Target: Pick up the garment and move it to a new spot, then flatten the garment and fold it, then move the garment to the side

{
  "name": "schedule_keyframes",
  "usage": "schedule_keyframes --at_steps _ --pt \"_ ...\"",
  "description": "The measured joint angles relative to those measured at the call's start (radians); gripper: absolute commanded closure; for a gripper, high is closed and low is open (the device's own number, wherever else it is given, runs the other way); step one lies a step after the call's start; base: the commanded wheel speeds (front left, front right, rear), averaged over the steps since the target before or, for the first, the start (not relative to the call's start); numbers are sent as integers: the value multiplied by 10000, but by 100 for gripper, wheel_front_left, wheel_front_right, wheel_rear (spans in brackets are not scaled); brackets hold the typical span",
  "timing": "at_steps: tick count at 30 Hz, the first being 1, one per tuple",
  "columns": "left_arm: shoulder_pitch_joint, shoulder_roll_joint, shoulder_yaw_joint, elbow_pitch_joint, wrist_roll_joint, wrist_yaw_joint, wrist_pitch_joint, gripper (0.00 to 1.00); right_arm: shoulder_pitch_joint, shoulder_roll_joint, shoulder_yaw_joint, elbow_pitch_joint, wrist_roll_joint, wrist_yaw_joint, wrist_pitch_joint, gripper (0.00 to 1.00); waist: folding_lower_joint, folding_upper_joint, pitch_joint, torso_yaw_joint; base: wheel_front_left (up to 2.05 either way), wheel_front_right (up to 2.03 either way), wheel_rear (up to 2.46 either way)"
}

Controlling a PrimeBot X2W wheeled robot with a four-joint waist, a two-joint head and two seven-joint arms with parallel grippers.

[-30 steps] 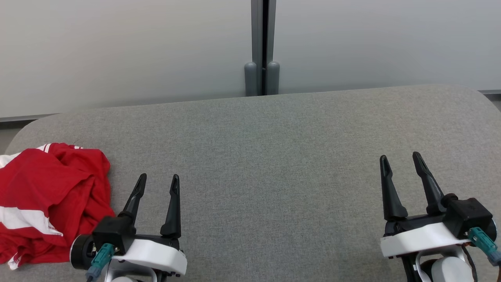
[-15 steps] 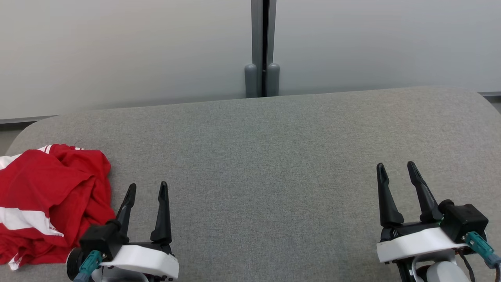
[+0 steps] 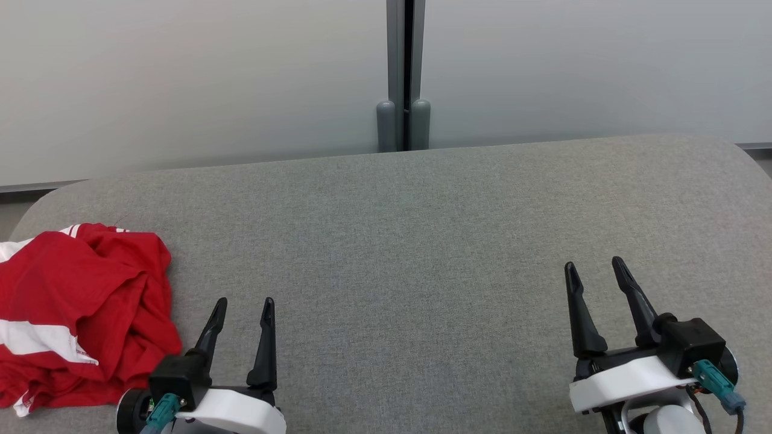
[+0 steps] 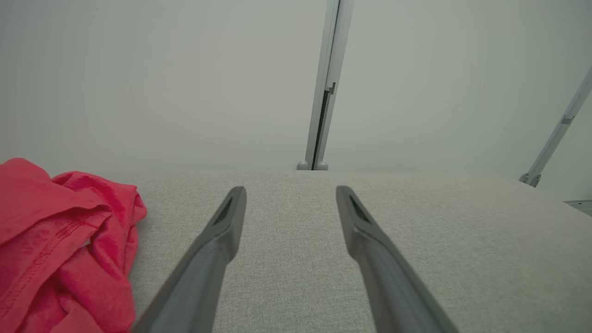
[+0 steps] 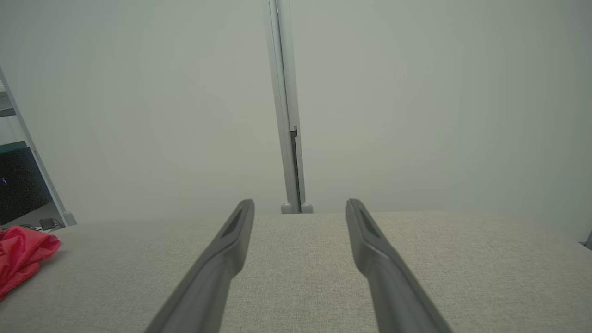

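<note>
At the lower left of the head view, a crumpled red cloth garment with white stripes (image 3: 78,313) lies in a heap on the broad grey fabric-covered counter (image 3: 410,241). It sits close to the counter's rounded left corner, and part of it runs off the left edge of the frame. Just right of the heap, at the bottom of the frame, is the left gripper (image 3: 245,301). Its two long dark fingers are spread apart, point up the frame and have nothing between them. Whether its dark body touches the edge of the cloth cannot be told. At the lower right, well apart from the garment, the right gripper (image 3: 593,263) also has its fingers spread and holds nothing, with bare grey fabric ahead of it. Across the left wrist view, the red heap fills the lower left, and a strip of counter separates it from the nearer finger. Far at the left edge of the right wrist view, a small fold of the red cloth shows low in the frame. Behind the counter stand pale wall panels (image 3: 181,78), joined at the top centre by a slim grey vertical post (image 3: 405,72).
</note>
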Motion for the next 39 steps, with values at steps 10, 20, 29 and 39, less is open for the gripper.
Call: schedule_keyframes --at_steps 10,20,29,39 --pt "-9 0 -130 75 349 2 -121 0 -30 -4 100 130 -445 2 -113 0 0 0 -18 4 0 0 0" --pt "-16 0 -163 102 332 -17 -121 0 -28 -8 153 232 -282 2 -113 0 0 0 1 196 0 0 0" --pt "-62 4 -61 150 343 35 -123 0 74 -2 706 497 -98 2 -113 0 0 0 -88 1034 0 0 0" --pt "40 0 568 228 727 -21 -123 0 102 -15 1131 545 282 6 -115 0 0 0 -318 2515 0 0 0"
